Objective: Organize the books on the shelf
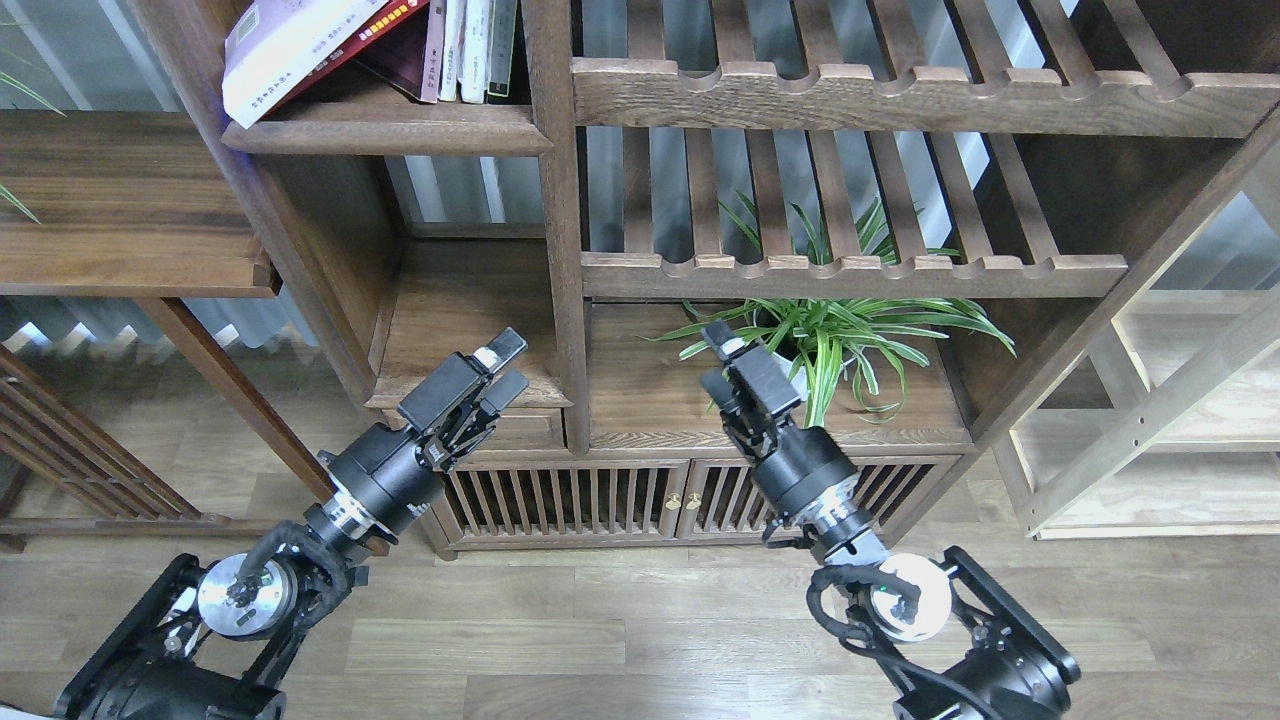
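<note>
Books (330, 45) slump leftward in the top-left compartment on the dark shelf (385, 130), the pale one's corner overhanging its lip. Left gripper (503, 365) and right gripper (722, 365) hang well below, each slightly parted, holding nothing. Risk: an upward reach could nudge the overhanging book off, or clip the potted plant (815, 335) just beside the right gripper.

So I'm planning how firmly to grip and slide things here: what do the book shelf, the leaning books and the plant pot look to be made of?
The shelf looks like solid dark-stained wood with a matte finish: open grain shows along its rounded front lip. The leaning books look like paperbacks, with soft, slightly glossy covers and pale paper page edges. The plant pot is smooth and white, probably glazed ceramic or plastic; leaves hide most of it.
</note>
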Controlling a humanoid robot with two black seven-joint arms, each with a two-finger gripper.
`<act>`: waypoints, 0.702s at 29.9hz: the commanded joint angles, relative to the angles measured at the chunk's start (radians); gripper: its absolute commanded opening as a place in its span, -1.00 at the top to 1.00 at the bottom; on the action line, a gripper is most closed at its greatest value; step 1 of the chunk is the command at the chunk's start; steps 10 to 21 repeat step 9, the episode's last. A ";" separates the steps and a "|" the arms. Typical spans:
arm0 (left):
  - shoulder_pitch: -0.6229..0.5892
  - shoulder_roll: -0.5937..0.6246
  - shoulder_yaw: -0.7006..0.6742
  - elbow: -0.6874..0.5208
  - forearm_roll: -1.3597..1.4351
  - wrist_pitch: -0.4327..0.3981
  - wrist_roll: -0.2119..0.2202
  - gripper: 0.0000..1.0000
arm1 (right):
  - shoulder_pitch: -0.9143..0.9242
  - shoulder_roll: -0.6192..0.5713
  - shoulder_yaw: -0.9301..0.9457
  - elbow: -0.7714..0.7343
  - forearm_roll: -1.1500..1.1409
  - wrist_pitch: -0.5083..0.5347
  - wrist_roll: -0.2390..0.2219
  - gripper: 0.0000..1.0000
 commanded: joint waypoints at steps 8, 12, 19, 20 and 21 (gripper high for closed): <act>-0.010 0.000 0.012 0.000 -0.001 0.000 0.000 -0.98 | 0.002 0.000 0.017 -0.002 0.000 0.011 0.000 -0.99; -0.010 0.000 0.012 0.000 -0.001 0.000 0.000 -0.98 | 0.002 0.000 0.017 -0.002 0.000 0.014 -0.001 -0.99; -0.010 0.000 0.012 0.000 -0.001 0.000 0.000 -0.98 | 0.002 0.000 0.017 -0.002 0.000 0.014 -0.001 -0.99; -0.010 0.000 0.012 0.000 -0.001 0.000 0.000 -0.98 | 0.002 0.000 0.017 -0.002 0.000 0.014 -0.001 -0.99; -0.010 0.000 0.012 0.000 -0.001 0.000 0.000 -0.98 | 0.002 0.000 0.017 -0.002 0.000 0.014 -0.001 -0.99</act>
